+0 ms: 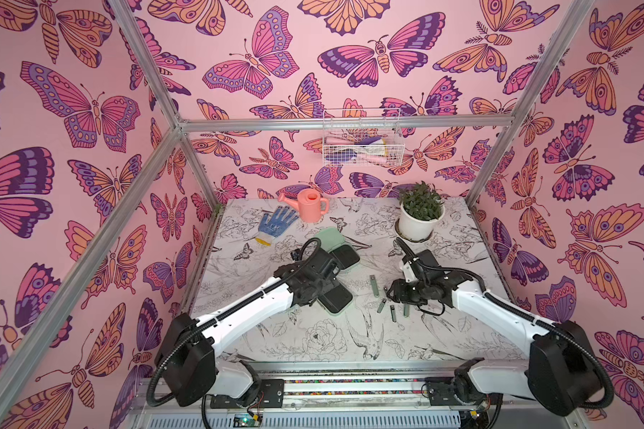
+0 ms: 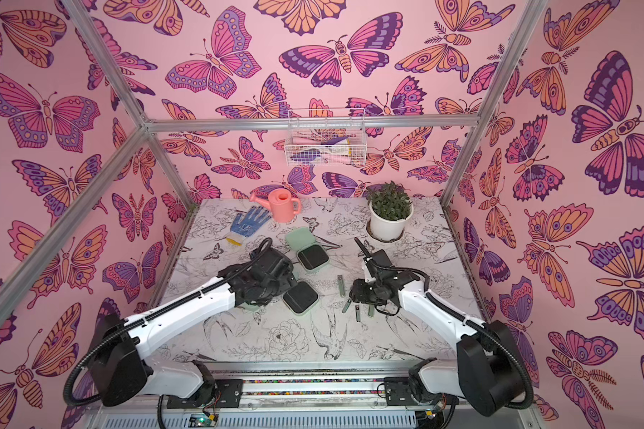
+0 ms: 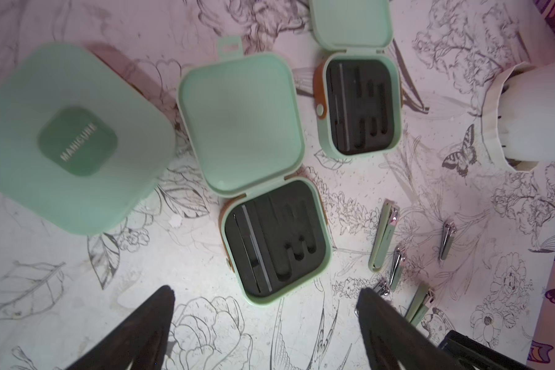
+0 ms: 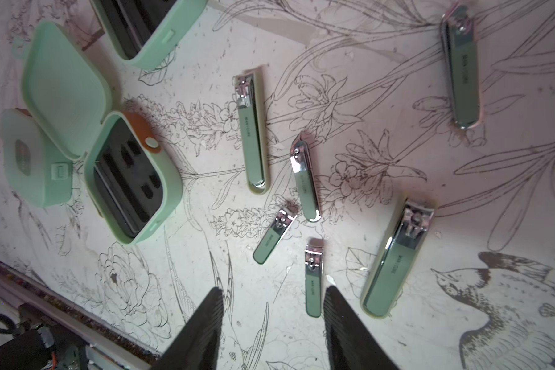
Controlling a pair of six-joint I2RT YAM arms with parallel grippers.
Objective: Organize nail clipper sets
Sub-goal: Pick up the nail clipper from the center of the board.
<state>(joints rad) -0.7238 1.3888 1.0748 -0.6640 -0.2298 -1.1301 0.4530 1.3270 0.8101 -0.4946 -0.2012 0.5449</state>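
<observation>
Floral-printed surface (image 1: 331, 341): left pincer (image 3: 266, 333), right pincer (image 4: 274, 330) both gape, empty. Mid-surface, two mint-green plastic cases (image 3: 274, 243) lie open, clipper slots bare; third case (image 3: 74, 141) shut. Six grey-green metal clippers (image 4: 253, 134) loose toward the right edge. Packing hardly started, I'd say.

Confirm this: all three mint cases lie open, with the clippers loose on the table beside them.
Not all: the case marked MANICURE is shut, as the left wrist view shows. The other two cases lie open, with the clippers loose on the table beside them.
</observation>
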